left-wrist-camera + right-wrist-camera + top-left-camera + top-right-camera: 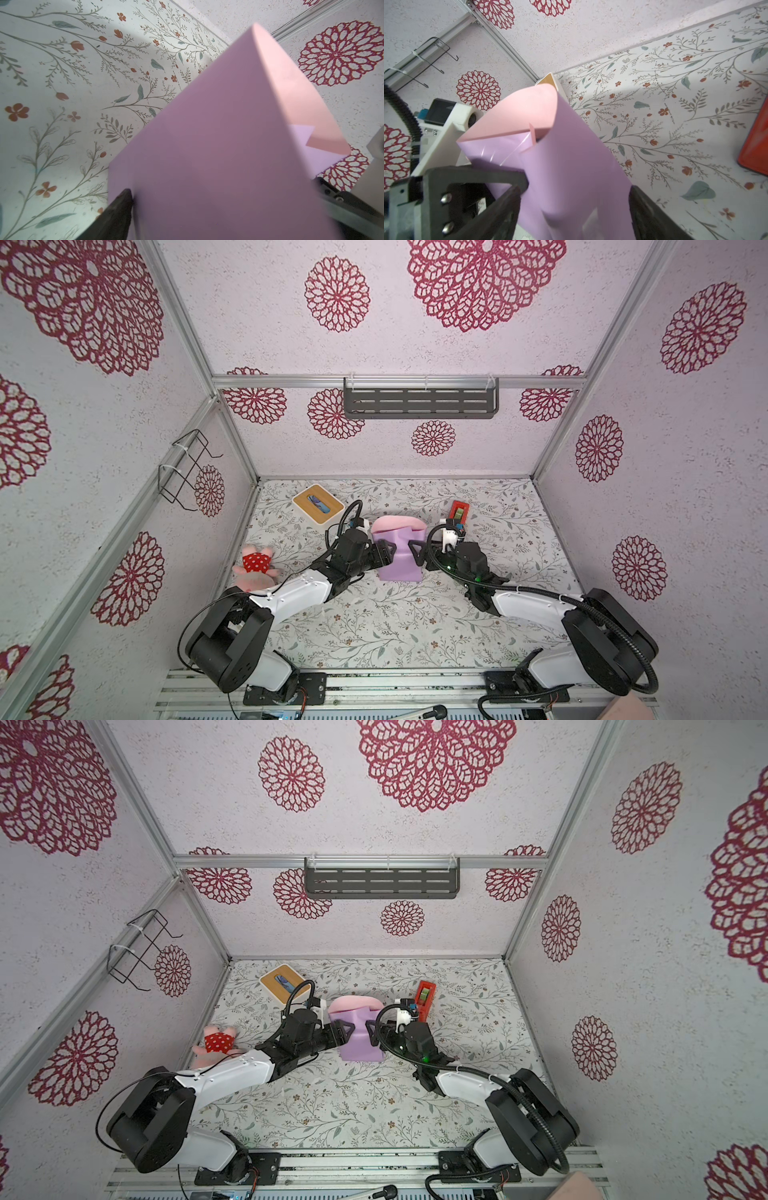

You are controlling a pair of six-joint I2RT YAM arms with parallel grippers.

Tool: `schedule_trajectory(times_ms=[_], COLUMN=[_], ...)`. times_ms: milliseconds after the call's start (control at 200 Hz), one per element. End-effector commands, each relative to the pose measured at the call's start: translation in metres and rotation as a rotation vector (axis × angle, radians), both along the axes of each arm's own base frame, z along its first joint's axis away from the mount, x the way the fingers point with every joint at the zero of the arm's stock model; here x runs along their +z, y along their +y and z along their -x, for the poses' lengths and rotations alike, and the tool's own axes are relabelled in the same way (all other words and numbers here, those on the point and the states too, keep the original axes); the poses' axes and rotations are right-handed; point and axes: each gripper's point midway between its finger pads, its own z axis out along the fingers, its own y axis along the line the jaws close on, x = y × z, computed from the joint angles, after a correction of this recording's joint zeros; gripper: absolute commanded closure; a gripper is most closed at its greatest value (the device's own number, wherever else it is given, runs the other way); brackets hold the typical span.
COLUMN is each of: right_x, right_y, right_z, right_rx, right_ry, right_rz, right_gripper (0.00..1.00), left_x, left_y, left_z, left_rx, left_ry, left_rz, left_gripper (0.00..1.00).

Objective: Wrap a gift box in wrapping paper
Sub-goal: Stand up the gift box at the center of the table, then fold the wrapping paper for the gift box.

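Mid-table, on the floral table covering (395,626), the wrapping paper (399,560) sits folded into a lilac bundle with its pink face curling over at the far end. The gift box is hidden from me in every view. Both top views put the left gripper (387,551) at the paper's left flank and the right gripper (417,551) at its right flank, with the sheet narrowed to a waist between them. The wrist views also show me the jaws. On the left wrist the fingers (121,205) stand wide apart with lilac filling the gap. On the right wrist the fingers (506,205) flank a lilac fold likewise, and I cannot tell whether either pair squeezes. The right wrist shows a short slit where pink meets lilac. Behind-left of the paper, the white box (318,504) shows something blue in its wooden slot. Behind-right, the red dispenser (458,512) holds a green roll. A plush toy (257,568) lies well left of the paper.
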Motion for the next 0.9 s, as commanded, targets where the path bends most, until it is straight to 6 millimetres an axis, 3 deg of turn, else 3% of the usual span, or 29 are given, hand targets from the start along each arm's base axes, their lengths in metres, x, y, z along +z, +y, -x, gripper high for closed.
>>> schedule_trajectory(times_ms=[0,190,400,615,896], right_x=[-0.012,-0.038,-0.053,-0.042,-0.011], right_y=[-0.002,-0.015,-0.018,-0.014,-0.009], right_z=[-0.008,-0.002,0.007,0.002,-0.024], right_rx=[-0.041,-0.078,-0.056,-0.041,-0.11], right_ry=[0.031,0.082,0.089,0.049,0.011], right_rz=[0.072,0.146,0.182,0.209,0.214], right_gripper=[0.18,0.24,0.27,0.27,0.22], left_x=[-0.011,0.005,-0.013,-0.03,-0.046], left_y=[0.002,0.007,0.017,0.032,0.019], left_z=[0.002,-0.005,-0.014,-0.026,-0.022], left_rx=[0.003,0.034,0.064,0.116,0.048], left_ry=[0.027,-0.008,0.035,0.043,0.063], left_rz=[-0.051,-0.062,-0.201,-0.312,-0.301], left_gripper=[0.25,0.21,0.19,0.25,0.28])
